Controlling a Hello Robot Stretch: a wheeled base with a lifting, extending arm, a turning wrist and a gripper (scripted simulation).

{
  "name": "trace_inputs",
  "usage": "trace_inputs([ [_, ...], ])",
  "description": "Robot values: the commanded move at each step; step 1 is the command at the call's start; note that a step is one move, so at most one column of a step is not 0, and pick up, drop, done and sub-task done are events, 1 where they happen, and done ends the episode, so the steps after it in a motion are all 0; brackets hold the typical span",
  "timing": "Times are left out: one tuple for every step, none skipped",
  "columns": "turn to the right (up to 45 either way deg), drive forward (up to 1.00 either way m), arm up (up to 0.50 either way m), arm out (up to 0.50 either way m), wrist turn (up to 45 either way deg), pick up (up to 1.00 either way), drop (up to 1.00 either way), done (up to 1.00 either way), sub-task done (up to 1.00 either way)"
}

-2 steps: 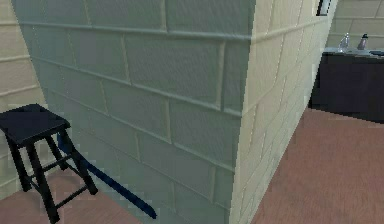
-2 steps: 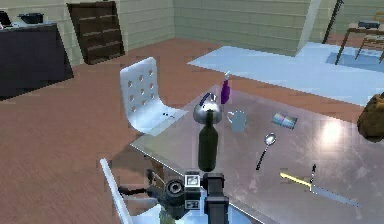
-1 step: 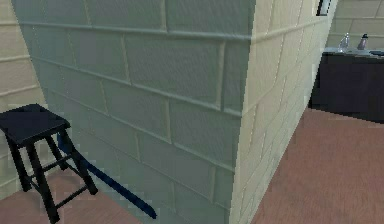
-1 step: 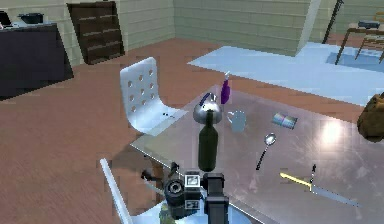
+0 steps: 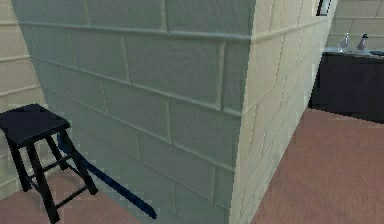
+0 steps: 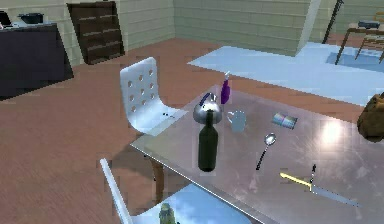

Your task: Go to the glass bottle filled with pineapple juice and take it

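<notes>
Ahead, a block wall (image 5: 170,90) with a black stool (image 5: 35,135) beside it. To the arm side, a dark bottle (image 6: 207,145), my likely target, stands on the shiny surface (image 6: 340,150) near its edge, neck up, long axis vertical. Glass should be stiff, slick, breakable and heavy when full, so I'd grip mid-body; the pincer's state I cannot tell.
</notes>
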Motion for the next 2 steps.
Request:
trace_inputs([
  [0.0,0.0,0.0,0.0,0.0,1.0,0.0,0.0,0.0],
  [0.0,0.0,0.1,0.0,0.0,0.0,0.0,0.0,0.0],
])
